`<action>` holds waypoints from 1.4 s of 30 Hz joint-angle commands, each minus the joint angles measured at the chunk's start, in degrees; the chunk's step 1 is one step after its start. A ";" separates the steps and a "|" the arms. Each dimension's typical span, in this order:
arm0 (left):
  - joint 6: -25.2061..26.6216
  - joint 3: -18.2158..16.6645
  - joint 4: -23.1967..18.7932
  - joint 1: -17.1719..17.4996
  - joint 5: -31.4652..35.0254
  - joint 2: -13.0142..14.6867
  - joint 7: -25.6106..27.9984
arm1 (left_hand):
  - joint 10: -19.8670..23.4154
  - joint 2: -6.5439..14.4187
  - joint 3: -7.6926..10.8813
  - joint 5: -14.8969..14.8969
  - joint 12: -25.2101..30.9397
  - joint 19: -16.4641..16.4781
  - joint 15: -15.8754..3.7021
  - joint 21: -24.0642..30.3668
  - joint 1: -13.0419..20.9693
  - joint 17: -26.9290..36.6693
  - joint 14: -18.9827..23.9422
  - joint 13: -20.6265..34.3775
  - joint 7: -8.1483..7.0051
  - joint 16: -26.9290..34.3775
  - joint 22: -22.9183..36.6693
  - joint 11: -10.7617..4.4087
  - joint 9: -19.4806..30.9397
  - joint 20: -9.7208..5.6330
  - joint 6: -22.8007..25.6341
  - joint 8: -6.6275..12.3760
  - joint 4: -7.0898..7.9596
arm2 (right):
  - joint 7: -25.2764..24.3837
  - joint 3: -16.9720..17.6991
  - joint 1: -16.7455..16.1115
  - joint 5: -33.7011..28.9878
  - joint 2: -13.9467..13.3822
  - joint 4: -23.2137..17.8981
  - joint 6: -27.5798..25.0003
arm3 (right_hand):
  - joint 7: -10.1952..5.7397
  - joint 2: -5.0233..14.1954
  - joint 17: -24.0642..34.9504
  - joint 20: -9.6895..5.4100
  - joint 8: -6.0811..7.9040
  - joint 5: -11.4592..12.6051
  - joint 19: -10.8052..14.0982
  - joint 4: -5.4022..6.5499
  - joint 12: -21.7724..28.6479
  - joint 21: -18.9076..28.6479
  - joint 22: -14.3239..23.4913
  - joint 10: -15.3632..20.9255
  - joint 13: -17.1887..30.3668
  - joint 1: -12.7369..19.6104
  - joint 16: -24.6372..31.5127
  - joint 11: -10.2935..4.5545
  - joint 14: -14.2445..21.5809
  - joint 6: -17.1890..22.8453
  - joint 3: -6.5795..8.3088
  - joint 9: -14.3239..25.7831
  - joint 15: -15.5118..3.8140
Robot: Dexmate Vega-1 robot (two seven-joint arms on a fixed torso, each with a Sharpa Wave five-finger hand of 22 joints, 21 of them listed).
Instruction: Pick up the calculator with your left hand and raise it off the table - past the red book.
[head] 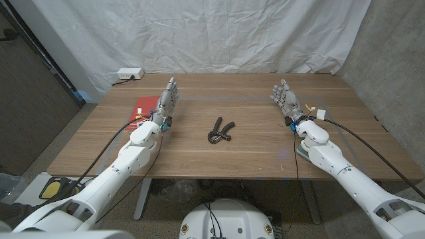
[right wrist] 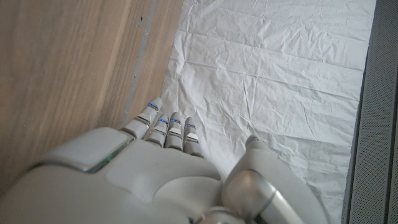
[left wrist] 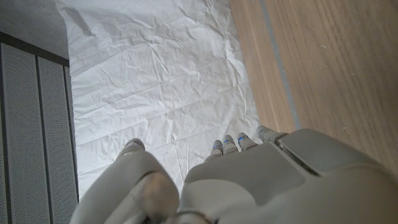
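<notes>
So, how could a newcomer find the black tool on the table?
Start from the wooden table and look to its middle, between the two robot hands. There lies a black hand gripper with two spread handles, alone, unlike the flat red book beside the left hand.

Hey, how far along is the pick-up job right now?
Nothing looks done yet. The left hand is empty, fingers apart, beside the red book. The right hand is empty too. A black hand grip lies mid-table. Nothing is in hand; the whole grasp and lift remain.
</notes>
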 commanded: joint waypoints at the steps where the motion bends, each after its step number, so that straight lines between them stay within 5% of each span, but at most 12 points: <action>1: 1.21 -0.34 -2.75 1.50 0.10 0.59 1.64 | -1.23 0.42 0.38 0.64 0.69 -3.09 0.11 0.35 1.00 0.23 -3.74 0.24 0.06 0.46 0.23 -0.13 0.10 -5.19 -2.45 0.47 -0.15 | 0.43 0.24 -0.94 2.35 0.00 -0.05 0.60 | -0.16 0.18 0.09 -0.62 0.32 0.26 0.71 -0.28 0.32 0.21 0.26 0.81 0.30 0.80 0.38 0.01 0.95 0.62 0.57 0.16 0.11; 7: 1.69 -0.66 -3.47 1.77 -0.09 1.00 1.83 | 5.86 1.45 0.07 1.67 2.46 1.74 -0.06 1.67 3.09 0.14 3.00 0.24 0.31 1.66 0.17 0.16 0.05 -5.04 4.46 2.11 -1.28 | -0.65 0.05 -1.39 2.08 -0.18 -0.84 0.69 | -0.16 0.33 0.10 -0.58 0.35 0.23 0.78 -0.43 0.30 0.09 0.28 0.94 0.31 1.04 0.36 -0.05 1.17 0.83 0.66 0.17 0.18; 26: 2.89 -1.60 -12.34 5.94 2.38 4.44 5.83 | 6.35 1.99 0.18 1.90 2.25 2.20 -0.13 1.55 3.94 0.13 3.35 0.23 0.50 1.29 0.17 -0.18 0.04 -4.86 4.95 1.89 -1.63 | -1.12 0.79 -3.07 2.17 -1.44 -3.49 2.40 | -0.18 0.60 0.14 -1.02 0.38 0.04 1.73 -0.89 0.38 -0.06 0.33 1.79 0.33 1.65 0.40 -0.46 2.21 1.38 0.79 0.19 -0.19; 42: -0.25 -3.48 -14.34 9.95 2.76 5.65 6.58 | 7.59 2.93 0.53 2.02 2.30 2.59 0.01 1.41 5.14 0.14 4.20 0.26 0.25 1.16 0.18 -0.03 0.05 -4.30 6.31 1.99 -2.09 | -2.83 1.39 -5.84 1.85 -2.68 -7.41 2.77 | -0.15 0.71 0.19 -0.77 0.37 -0.12 1.91 -1.05 0.42 -0.32 0.35 2.34 0.34 1.79 0.35 -0.34 2.64 1.73 0.76 0.20 -0.01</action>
